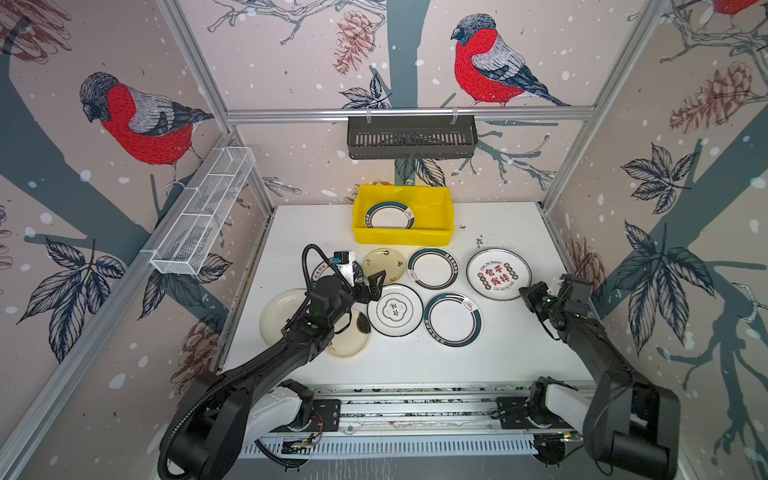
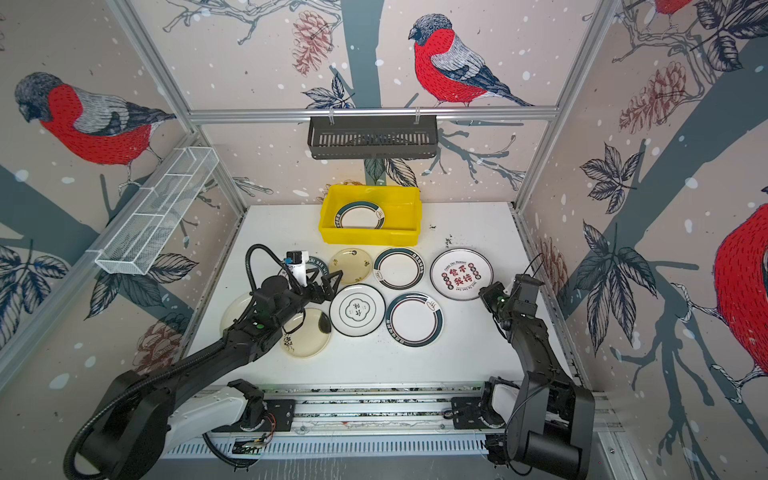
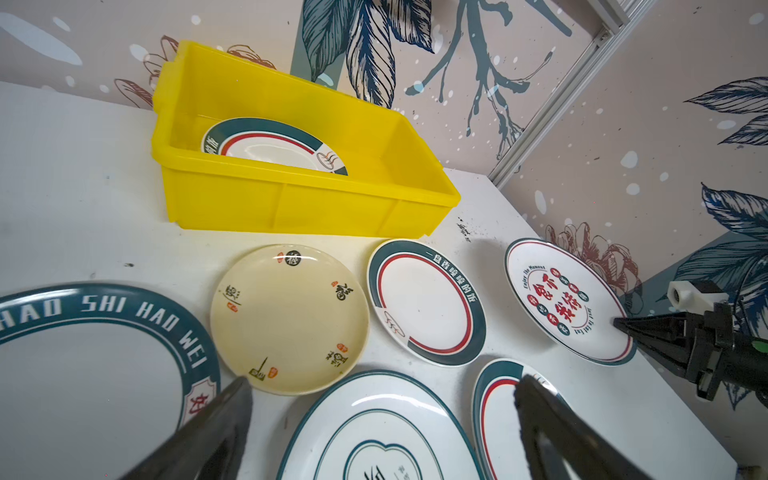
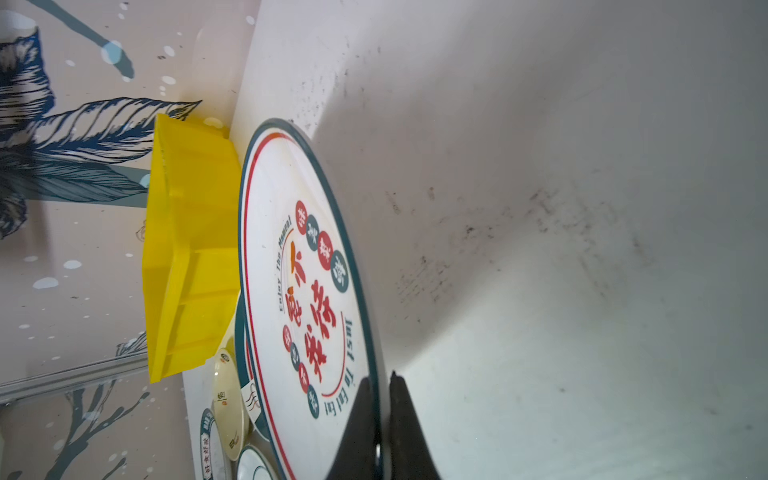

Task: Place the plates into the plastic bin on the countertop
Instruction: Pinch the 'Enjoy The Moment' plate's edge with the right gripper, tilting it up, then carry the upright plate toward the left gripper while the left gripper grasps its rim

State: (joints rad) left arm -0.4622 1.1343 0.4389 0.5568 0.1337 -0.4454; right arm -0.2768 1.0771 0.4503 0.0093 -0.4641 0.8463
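We judged the red-lettered plate (image 4: 307, 291), held above the countertop (image 4: 540, 208) near the yellow bin (image 4: 191, 257), stiff, slick and chippable, best taken by its rim, where the right gripper (image 4: 379, 378) sat pinched shut; the left gripper (image 3: 382, 382) gaped empty.

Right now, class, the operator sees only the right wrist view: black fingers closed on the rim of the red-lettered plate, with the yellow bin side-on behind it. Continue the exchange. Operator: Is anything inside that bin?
Observer: Yes, one teal-rimmed plate lies in the yellow bin.
Operator: And the other arm?
Observer: The left gripper hangs open above the plates left of the middle, holding nothing.
Operator: How many plates are outside the bin?
Observer: Eight are on or above the countertop in both top views, counting your red-lettered plate.
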